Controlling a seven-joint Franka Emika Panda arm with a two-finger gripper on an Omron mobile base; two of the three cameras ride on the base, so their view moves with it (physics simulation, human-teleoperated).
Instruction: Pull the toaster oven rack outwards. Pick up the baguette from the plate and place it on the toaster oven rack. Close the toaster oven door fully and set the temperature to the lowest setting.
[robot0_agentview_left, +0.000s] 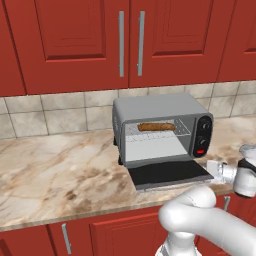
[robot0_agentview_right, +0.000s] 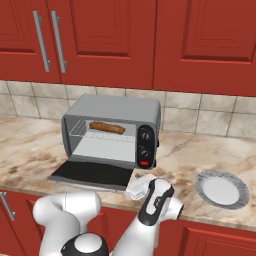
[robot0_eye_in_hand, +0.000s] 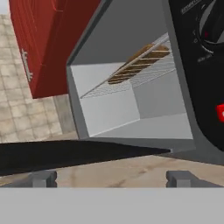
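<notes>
The grey toaster oven (robot0_agentview_left: 162, 107) stands on the counter with its dark glass door (robot0_agentview_left: 170, 173) folded down flat. Inside, the baguette (robot0_agentview_left: 156, 127) lies on the wire rack (robot0_agentview_left: 160, 134); in the hand view the baguette (robot0_eye_in_hand: 138, 63) rests on the rack (robot0_eye_in_hand: 131, 78), seen from below. My gripper (robot0_agentview_left: 210, 169) hangs low at the door's front right corner, also seen as the gripper (robot0_agentview_right: 136, 189). In the hand view the door (robot0_eye_in_hand: 65, 154) is a dark edge-on band just above my fingertips (robot0_eye_in_hand: 43, 178), which stand wide apart: the gripper (robot0_eye_in_hand: 112, 179) is open with nothing in it. The plate (robot0_agentview_right: 239, 197) sits empty.
Black control panel with two knobs (robot0_agentview_left: 204, 126) and a red button (robot0_agentview_left: 201, 152) on the oven's right side. Red wall cabinets (robot0_agentview_left: 120, 40) hang above; tiled backsplash behind. Marble counter (robot0_agentview_left: 55, 170) stretches left of the oven. Red base cabinets below the counter edge.
</notes>
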